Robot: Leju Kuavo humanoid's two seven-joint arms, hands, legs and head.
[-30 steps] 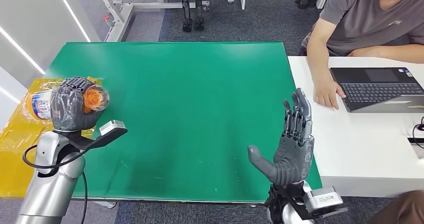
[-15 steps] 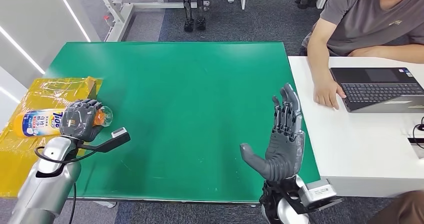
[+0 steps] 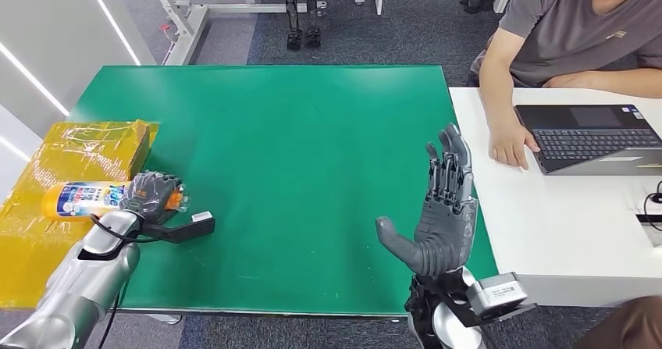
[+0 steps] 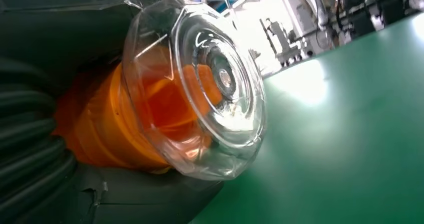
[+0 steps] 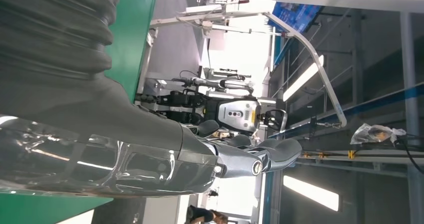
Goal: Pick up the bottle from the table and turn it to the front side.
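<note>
While I watch from the head view, my left hand (image 3: pixel 150 195) is wrapped around the neck end of the bottle (image 3: pixel 87 198), which lies on its side at the left edge of the green table (image 3: pixel 297 146), its body sticking out over the yellow wrapped box (image 3: pixel 47 232) on the table. Bottle label faces up, white and blue with print, too small to read. Left wrist view shows the bottle's orange neck and clear cap (image 4: pixel 200 88) close up, with dark fingers (image 4: pixel 30 134) pressed around the orange part, so that hand is grasping the bottle. Whether the bottle rests on the box or is carried just above it, I can't tell from this angle. My right hand (image 3: pixel 445 208) is raised over the right part of the table, palm turned inward, fingers straight and spread, thumb out to the side, holding nothing. Right wrist view shows the same hand's thumb and fingers (image 5: pixel 270 159) stretched out in open air, room fittings behind, blurred. A person (image 3: pixel 578 29) in a grey shirt sits at the white desk (image 3: pixel 562 224) just right of the table, one hand (image 3: pixel 511 142) resting beside a laptop (image 3: pixel 593 138).
</note>
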